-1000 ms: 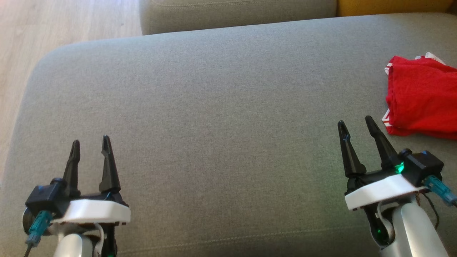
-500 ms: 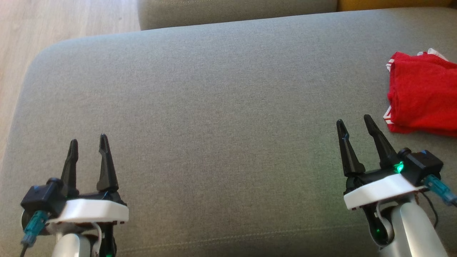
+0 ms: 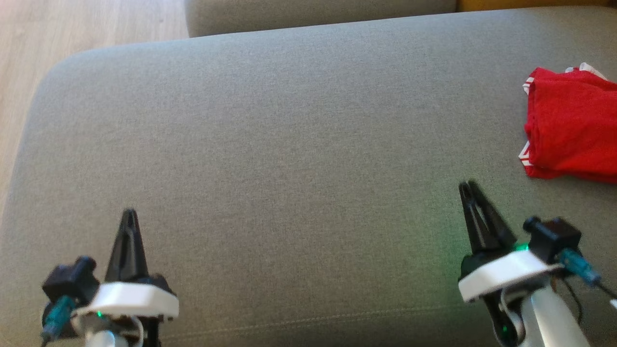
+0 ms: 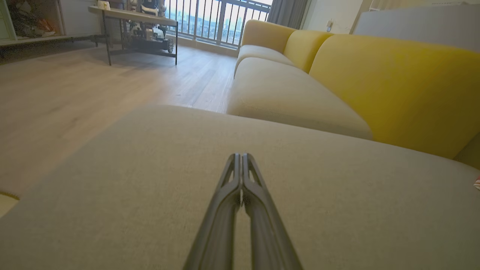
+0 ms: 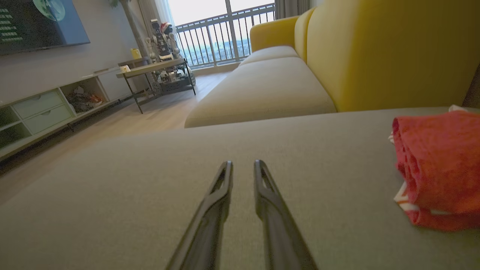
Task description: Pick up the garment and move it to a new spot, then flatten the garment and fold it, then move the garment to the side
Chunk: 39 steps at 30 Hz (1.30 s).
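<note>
Head view with both wrist views. A folded red garment (image 3: 571, 127) lies at the right edge of the head view, on the far right part of a broad grey sofa cushion (image 3: 289, 144); white-striped trim shows at its upper and lower left corners. In the right wrist view the garment (image 5: 438, 165) fills the right side of the frame, resting on the cushion (image 5: 150, 210) in stacked layers. The left gripper (image 3: 129, 212) sits at the lower left of the head view, its jaws clenched on nothing, the two dark fingers reading as a single spike; the left wrist view confirms this, with the left gripper (image 4: 240, 155) showing fingers pressed together at the tips above the bare cushion (image 4: 337, 210). The right gripper (image 3: 467, 184) sits at the lower right of the head view, below and left of the garment and apart from it. Its jaws stand narrowly parted and grasp nothing (the slit is plainest in the right wrist view, where the right gripper (image 5: 243, 165) shows grey fabric between its fingers). A wooden floor (image 3: 72, 29) occupies the upper left of the head view, and a yellow backrest (image 5: 375, 48) rises at the upper right of the right wrist view.
</note>
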### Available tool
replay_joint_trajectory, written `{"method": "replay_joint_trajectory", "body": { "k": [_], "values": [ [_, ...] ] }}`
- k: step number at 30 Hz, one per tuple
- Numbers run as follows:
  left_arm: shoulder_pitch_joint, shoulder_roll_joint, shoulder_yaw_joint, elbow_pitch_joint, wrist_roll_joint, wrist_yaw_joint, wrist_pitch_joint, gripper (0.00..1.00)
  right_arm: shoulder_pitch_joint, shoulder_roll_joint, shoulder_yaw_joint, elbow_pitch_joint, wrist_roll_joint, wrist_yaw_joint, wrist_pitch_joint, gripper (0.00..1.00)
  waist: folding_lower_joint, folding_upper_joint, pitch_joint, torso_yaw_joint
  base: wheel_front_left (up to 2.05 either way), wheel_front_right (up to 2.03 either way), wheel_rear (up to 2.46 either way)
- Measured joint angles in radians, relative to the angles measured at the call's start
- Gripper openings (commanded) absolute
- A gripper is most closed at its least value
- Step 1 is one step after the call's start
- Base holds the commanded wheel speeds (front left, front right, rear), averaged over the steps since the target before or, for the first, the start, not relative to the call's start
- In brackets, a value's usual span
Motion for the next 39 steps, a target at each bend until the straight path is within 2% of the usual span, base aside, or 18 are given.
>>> {"method": "replay_joint_trajectory", "body": {
  "k": [39],
  "values": [
    [0.002,-0.004,0.015,0.05,-0.416,-0.024,0.115,0.0,0.03,0.0,-0.025,0.021,0.445,0.0,0.101,0.0,0.0,0.0,-0.031,0.001,0.0,0.0,0.0]
  ]
}}
